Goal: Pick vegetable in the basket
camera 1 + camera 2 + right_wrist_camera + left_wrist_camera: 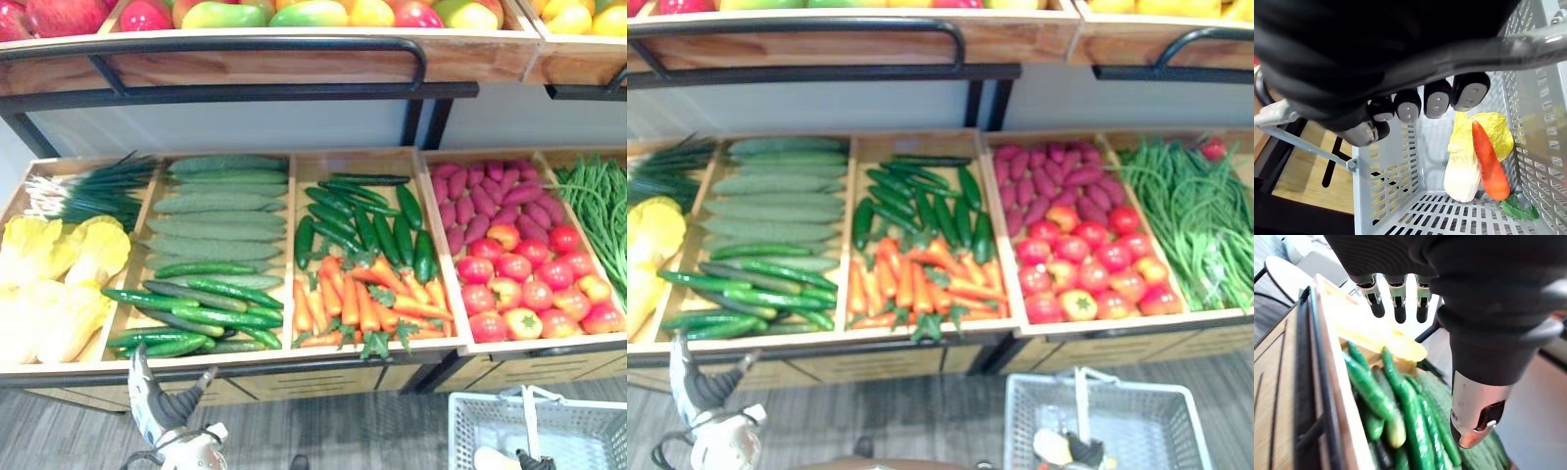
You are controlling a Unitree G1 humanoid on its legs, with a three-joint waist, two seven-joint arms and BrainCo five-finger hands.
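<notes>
Lower left, the left hand point(162, 406) hung by the crate point(157, 357), fingers point(1399, 308) straight and loose. Glossy dark-green cucumbers point(196, 299) lay lengthwise across the frame. Lower right, the right hand point(1400, 63) had its fingers point(1437, 103) curled round the basket point(470, 421) handle point(1528, 41), with a carrot point(1491, 161) and a cabbage point(1464, 171) inside.

— What sits on the upper wooden shelf point(470, 57)?
— Red apples point(59, 15), green-and-red mangoes point(223, 15), round yellow fruit point(573, 18). A black metal rail point(245, 45) runs along its front.
— And below?
— Grey plank floor point(343, 431).
</notes>
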